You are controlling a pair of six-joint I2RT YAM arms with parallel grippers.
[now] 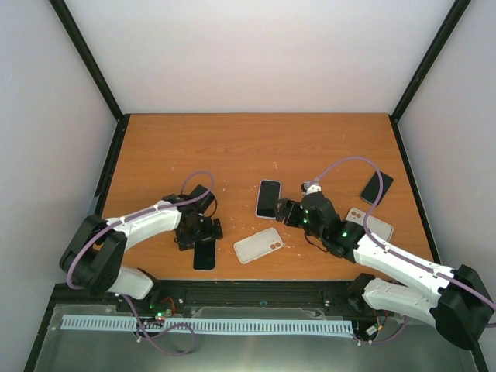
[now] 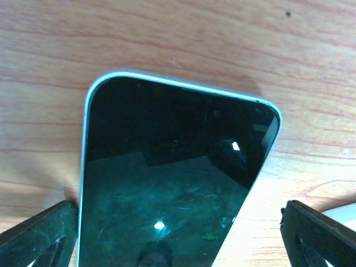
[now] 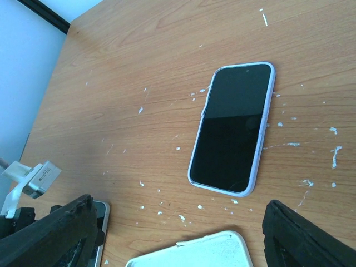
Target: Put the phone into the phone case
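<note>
A black-screened phone (image 1: 204,255) with a pale rim lies flat near the table's front edge. My left gripper (image 1: 201,232) hovers low over its far end, open. In the left wrist view the phone (image 2: 172,183) fills the space between my fingers (image 2: 39,239), the left one next to its edge, the right one apart. An empty whitish phone case (image 1: 258,245) lies to the phone's right, and it also shows in the right wrist view (image 3: 194,253). My right gripper (image 1: 284,211) is open and empty, above the table between the case and a lavender-cased phone (image 3: 233,128).
The lavender-cased phone (image 1: 268,198) lies mid-table. Another dark phone (image 1: 377,187) lies at the right, and a second pale case (image 1: 370,225) sits partly under my right arm. White specks dot the wood. The table's front edge is close behind my left gripper.
</note>
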